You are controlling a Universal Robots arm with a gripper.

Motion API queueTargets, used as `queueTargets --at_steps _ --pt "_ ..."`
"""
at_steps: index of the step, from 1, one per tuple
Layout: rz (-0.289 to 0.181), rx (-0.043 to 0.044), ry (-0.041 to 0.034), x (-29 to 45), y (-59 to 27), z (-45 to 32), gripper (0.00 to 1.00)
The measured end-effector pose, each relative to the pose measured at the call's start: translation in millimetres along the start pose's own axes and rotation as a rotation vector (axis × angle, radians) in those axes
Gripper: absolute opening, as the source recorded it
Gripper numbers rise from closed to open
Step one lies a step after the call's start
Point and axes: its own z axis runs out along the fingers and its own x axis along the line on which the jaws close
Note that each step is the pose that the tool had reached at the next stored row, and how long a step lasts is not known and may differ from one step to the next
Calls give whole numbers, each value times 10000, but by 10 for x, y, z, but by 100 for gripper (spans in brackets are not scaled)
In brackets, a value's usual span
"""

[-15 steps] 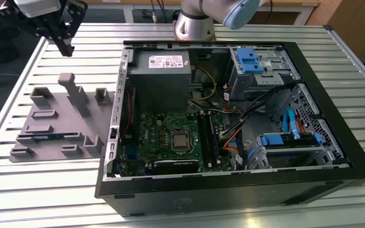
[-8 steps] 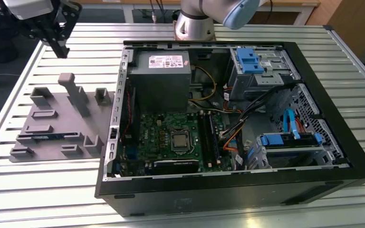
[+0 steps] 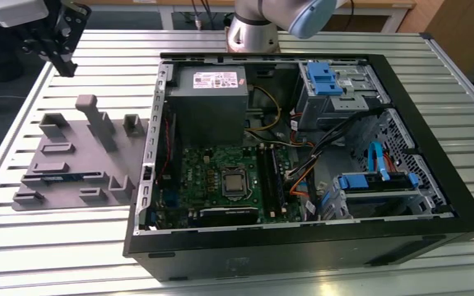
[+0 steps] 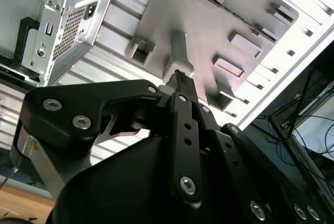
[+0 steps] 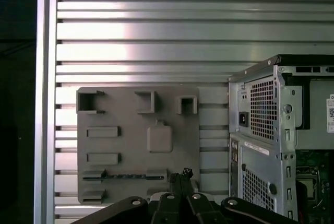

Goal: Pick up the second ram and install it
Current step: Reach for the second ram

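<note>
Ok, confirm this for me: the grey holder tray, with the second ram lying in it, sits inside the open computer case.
Not right. The exterior view shows the grey holder tray on the slatted table, outside the open computer case, on the exterior view's left of it. The second ram does lie in the tray.
</note>
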Motion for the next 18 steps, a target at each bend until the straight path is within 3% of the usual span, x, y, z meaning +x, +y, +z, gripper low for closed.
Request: queueTargets --at_steps 18 --pt "0 -1 -1 440 -12 -8 11"
